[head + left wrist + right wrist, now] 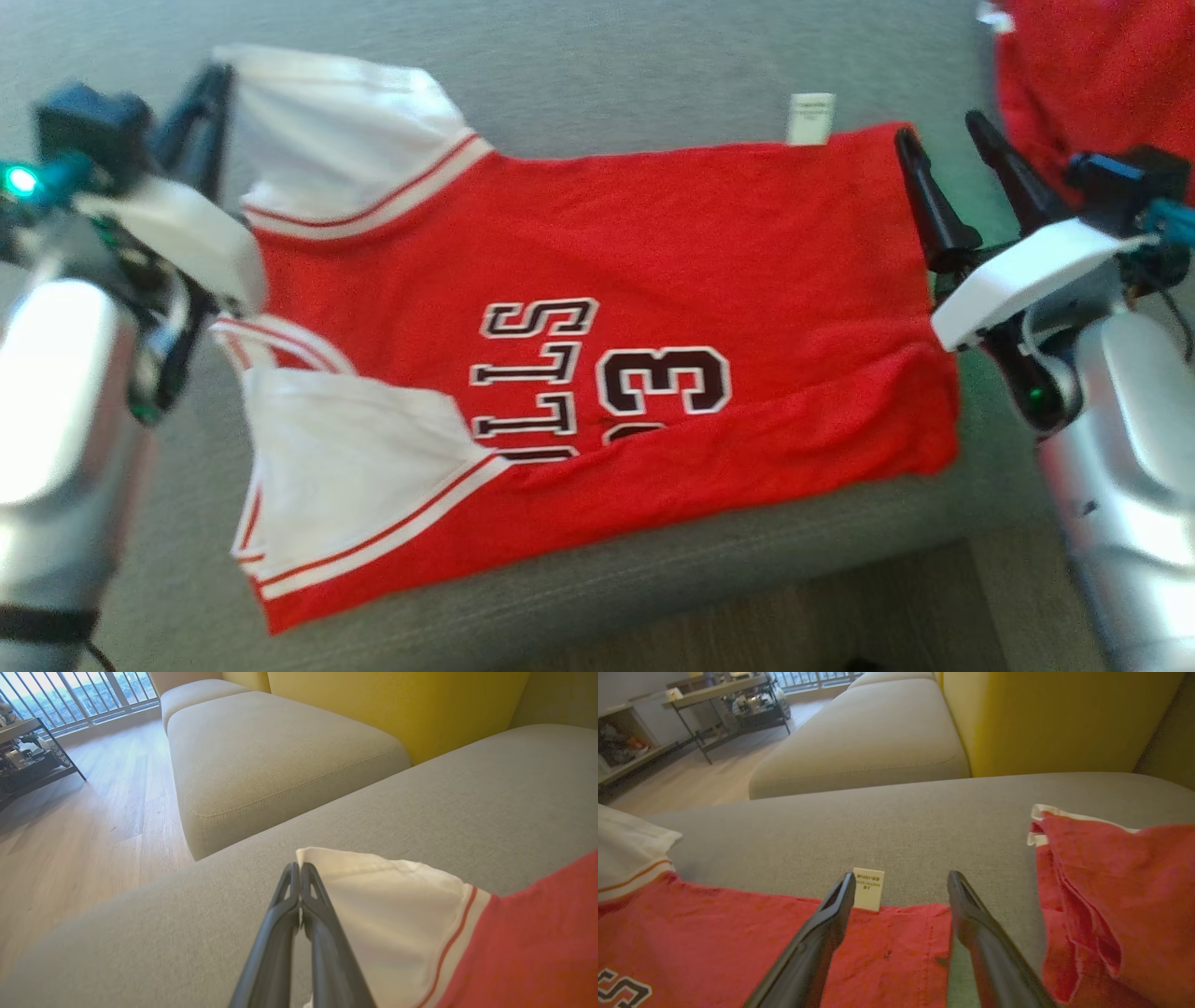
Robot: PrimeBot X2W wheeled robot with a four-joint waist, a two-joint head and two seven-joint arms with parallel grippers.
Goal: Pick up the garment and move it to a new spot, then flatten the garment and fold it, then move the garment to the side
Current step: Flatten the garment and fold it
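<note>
**A:** Where's the red-and-white soft knit jersey (607, 355)?
**B:** Partly folded on the grey fabric sofa cushion (607, 84), sleeves to the robot's left.
**A:** Grippers?
**B:** Left gripper (299, 865) clamped tight, prob. pinching the white sleeve (373, 905) corner, but the view's poor. Right gripper (938, 129) spread wide, empty, at the hem corner.
**A:** Handling?
**B:** Light, floppy, will sag & crease. Best to pinch corners, both ends.

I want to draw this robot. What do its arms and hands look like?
Both arms are shiny silver with white wrist covers. The left hand and right hand each have two long, thin black fingers, a black box beside them, teal plugs and a small green light.
</note>
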